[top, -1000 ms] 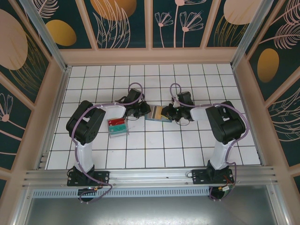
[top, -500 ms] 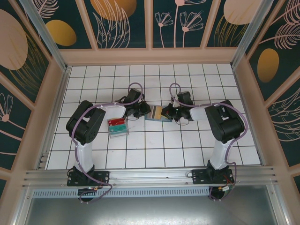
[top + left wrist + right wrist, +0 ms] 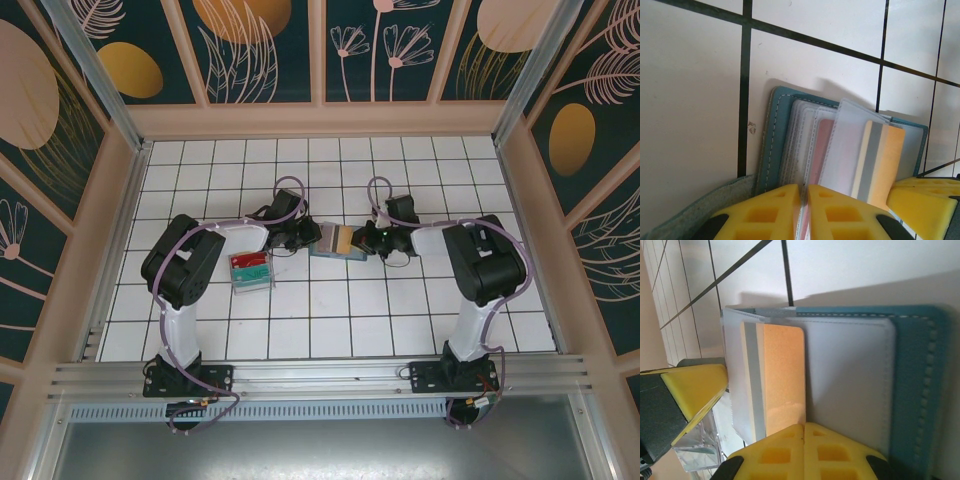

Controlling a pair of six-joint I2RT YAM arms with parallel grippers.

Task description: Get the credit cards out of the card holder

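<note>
White tiles with dark grout cover the table [image 3: 330, 335] just beyond my two bases. A little farther out, beside my left forearm, sits a clear tray [image 3: 250, 271] with red and green contents. It is set apart from the card holder, and neither tool touches it.

Beyond that, around the middle of the table, the card holder [image 3: 337, 241] lies flat between my two tools, which come at it from opposite sides. Its teal cover with pale stitching is underneath, and its clear sleeves [image 3: 805, 125] are fanned on top.

My left tool [image 3: 803, 192] is clenched on the holder's left edge, with the yellow pads almost meeting over the stacked sleeves. The red card [image 3: 823, 145] is inside one of those sleeves. The plastic dulls it to pink, and its lower end runs in between my left pads.

My right tool [image 3: 804, 432] is pinched fully together on the near end of the yellow-orange card [image 3: 783, 372] — the card's long edge runs straight into the seam between the pads. This card has a grey stripe along one side and lies over the holder's right half against a clear sleeve. I cannot tell how far out of the sleeve it is. Each wrist view catches a yellow finger of the other tool just past the card.

Farthest off, behind a pale wooden frame, stand dark teal wall panels [image 3: 265, 60] — painted with orange ovals and pale flowers.
</note>
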